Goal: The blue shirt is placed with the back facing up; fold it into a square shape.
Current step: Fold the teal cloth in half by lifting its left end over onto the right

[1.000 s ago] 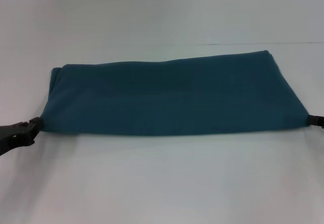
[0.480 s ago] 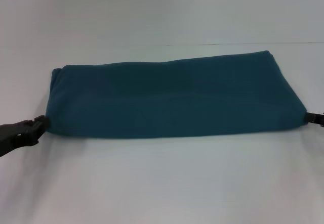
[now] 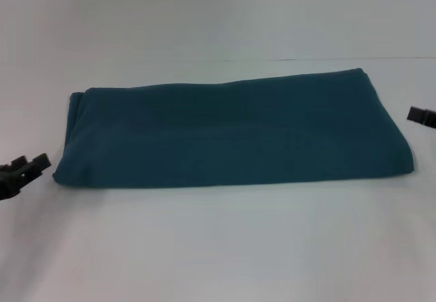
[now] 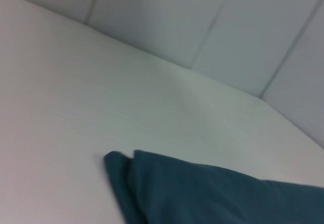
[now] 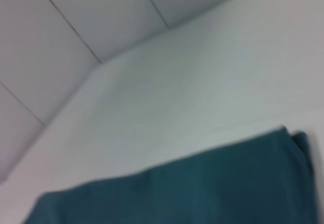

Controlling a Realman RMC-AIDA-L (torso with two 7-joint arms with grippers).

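The blue shirt (image 3: pixel 231 131) lies flat on the white table (image 3: pixel 218 247), folded into a long band that runs left to right. My left gripper (image 3: pixel 30 165) hovers just off the band's near left corner, open and holding nothing, with a small gap to the cloth. Only the black tip of my right gripper (image 3: pixel 421 116) shows at the right edge, a little beyond the shirt's right end and apart from it. The left wrist view shows a folded corner of the blue shirt (image 4: pixel 202 193). The right wrist view shows the blue shirt (image 5: pixel 177 188) along its far edge.
White table surface surrounds the shirt on all sides. A pale panelled wall (image 4: pixel 212 21) rises behind the table's far edge (image 3: pixel 306 59).
Both grippers have let go of the shirt's near corners and the left one has drawn away outward. The right one rose. The shirt's near edge has settled flat on the table.
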